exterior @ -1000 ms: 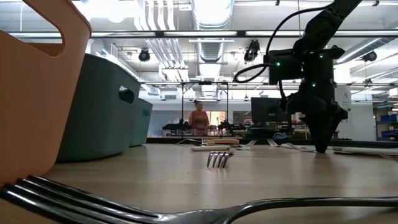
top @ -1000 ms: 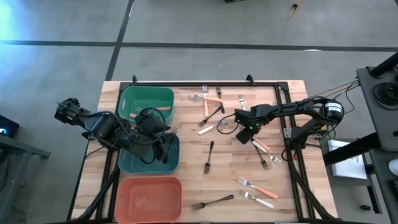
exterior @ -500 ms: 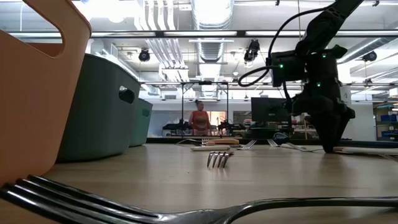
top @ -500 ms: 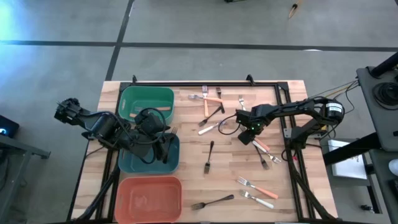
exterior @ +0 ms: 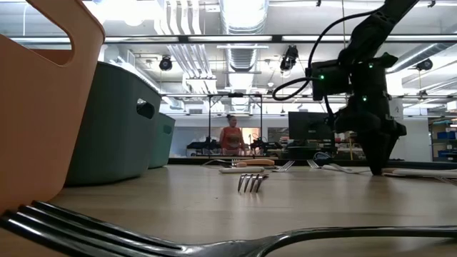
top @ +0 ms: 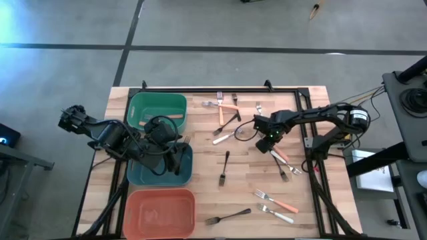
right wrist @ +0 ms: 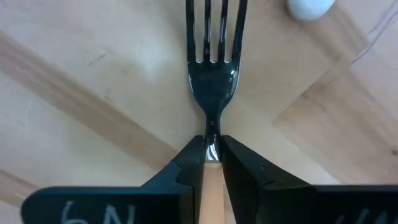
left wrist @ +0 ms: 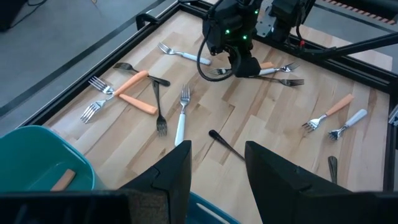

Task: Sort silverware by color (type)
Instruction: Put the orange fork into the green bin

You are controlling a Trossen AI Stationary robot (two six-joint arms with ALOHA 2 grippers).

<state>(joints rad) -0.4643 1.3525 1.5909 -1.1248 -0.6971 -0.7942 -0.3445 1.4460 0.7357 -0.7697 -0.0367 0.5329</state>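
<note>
Right gripper [right wrist: 211, 163] jaws tight around orange-handled fork [right wrist: 212, 74] neck on table [right wrist: 74, 112]

I'm pinching a glossy metal fork [right wrist: 212, 68] with a matt orange handle over the smooth, pale wooden table [right wrist: 93, 93].

The desk [top: 200, 175] is pale wood planks inside a black frame [top: 220, 89]. Along its left side sit three bins in a row: green [top: 157, 110], teal [top: 160, 175], salmon [top: 160, 213]. Forks lie scattered over the rest: a cluster [top: 227, 113] near the far edge, one black fork [top: 225, 167] mid-desk, another [top: 228, 217] by the salmon bin, and orange- and white-handled ones [top: 275, 203] near the right corner.
</note>
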